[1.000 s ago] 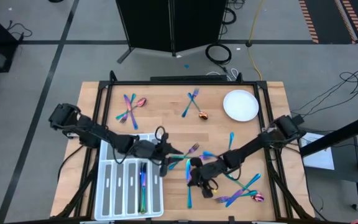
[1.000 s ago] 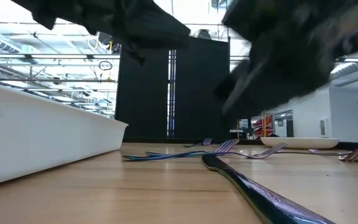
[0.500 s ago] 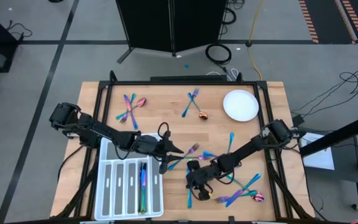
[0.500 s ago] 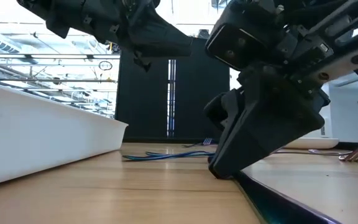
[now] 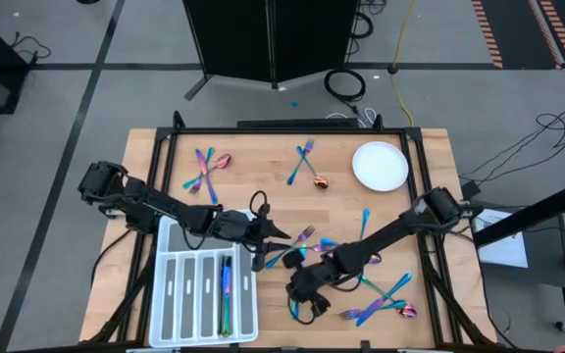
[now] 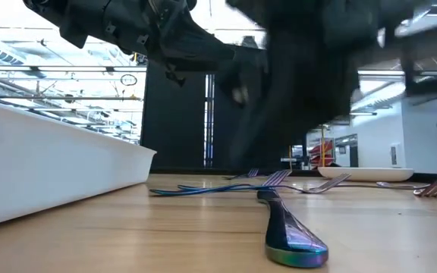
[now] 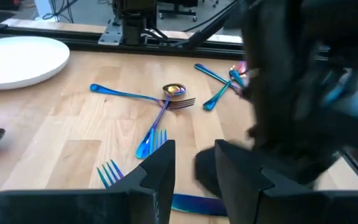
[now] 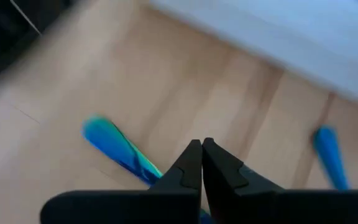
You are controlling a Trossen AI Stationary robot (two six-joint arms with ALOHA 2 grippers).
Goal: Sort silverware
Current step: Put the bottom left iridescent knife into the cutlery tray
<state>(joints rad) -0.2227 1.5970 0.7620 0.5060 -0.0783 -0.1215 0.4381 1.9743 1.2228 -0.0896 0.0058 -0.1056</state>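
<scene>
High view: the right gripper [image 5: 300,306] hangs low over the front of the pale wooden tabletop [image 5: 263,167], its jaws clenched tip to tip on nothing, as the right wrist view [image 8: 201,163] shows. Just beneath and ahead of those jaws lies a slim iridescent blue-teal metal utensil handle [image 8: 120,152] flat on the wood; the low view shows the same rainbow handle [image 6: 285,231] lying free.

The left gripper [image 5: 275,238] sits beside the far right corner of the white compartmented plastic tray [image 5: 170,299]. Its jaws stand partly apart, and whether they pinch anything I cannot tell; a blue iridescent fork [image 7: 151,138] lies just beyond them.

Other silverware is scattered well apart from both jaws: a crossed cluster of rainbow pieces [image 5: 206,172] at the far left, one blue-handled fork with a coppery spoon [image 5: 307,165] near the round white plate [image 5: 380,166], and a pink-purple cluster [image 5: 381,306] at the front right. A few pieces [image 5: 226,289] already lie in one tray compartment.
</scene>
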